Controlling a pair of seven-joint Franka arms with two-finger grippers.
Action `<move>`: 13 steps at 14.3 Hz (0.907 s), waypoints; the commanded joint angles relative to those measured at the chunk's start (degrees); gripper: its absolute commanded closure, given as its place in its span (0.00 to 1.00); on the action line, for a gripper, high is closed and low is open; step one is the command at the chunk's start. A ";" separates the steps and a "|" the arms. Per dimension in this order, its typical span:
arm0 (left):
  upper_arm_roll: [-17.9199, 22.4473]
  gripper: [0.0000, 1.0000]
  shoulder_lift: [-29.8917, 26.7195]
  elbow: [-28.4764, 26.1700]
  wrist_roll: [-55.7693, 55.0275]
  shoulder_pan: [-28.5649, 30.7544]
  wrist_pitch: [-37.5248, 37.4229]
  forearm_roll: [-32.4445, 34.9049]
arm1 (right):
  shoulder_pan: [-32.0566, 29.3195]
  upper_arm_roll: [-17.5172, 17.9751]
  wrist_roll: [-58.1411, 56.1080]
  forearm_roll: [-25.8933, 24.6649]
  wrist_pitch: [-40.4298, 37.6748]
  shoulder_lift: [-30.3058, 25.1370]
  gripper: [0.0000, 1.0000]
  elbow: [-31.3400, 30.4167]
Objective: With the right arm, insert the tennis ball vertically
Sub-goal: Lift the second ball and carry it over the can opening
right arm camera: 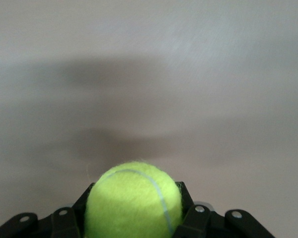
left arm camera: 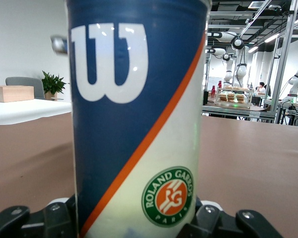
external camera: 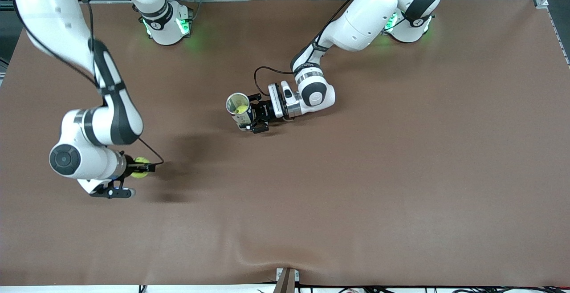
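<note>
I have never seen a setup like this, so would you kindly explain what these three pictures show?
These are two white robot arms at a brown table. The big picture looks down from a high camera facing them; the other two come from cameras on each arm's wrist. The left end effector is closed around an upright, open tennis-ball can, with one ball already inside. The left wrist picture shows that can's label up close. The right end effector grips a yellow tennis ball above the table toward the right arm's end, apart from the can.
</note>
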 commanded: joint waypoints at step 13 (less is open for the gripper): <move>-2.30 0.28 2.41 -0.32 27.68 0.89 -0.27 -7.87 | 26.12 0.71 48.92 8.00 -17.36 -11.86 1.00 -1.99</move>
